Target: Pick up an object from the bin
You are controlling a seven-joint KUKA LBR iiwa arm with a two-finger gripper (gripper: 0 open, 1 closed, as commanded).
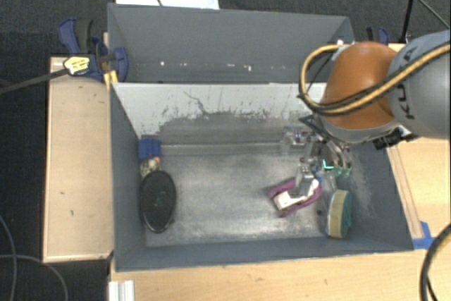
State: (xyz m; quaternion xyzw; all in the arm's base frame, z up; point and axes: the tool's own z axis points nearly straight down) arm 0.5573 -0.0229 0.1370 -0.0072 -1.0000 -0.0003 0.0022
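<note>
My gripper (308, 183) hangs low over the right part of the bin floor, its metal fingers pointing down onto a small purple and white object (290, 198). The fingertips stand at the upper right end of that object; whether they close on it is hidden. Just to the right, a round tan and teal disc-shaped thing (338, 213) lies on its edge against the bin's right slope, apart from the fingers.
A black oval object (157, 199) lies at the bin's left side with a small blue piece (149, 149) and a little dark bit just above it. The arm's orange cover and cables hang over the bin's right wall.
</note>
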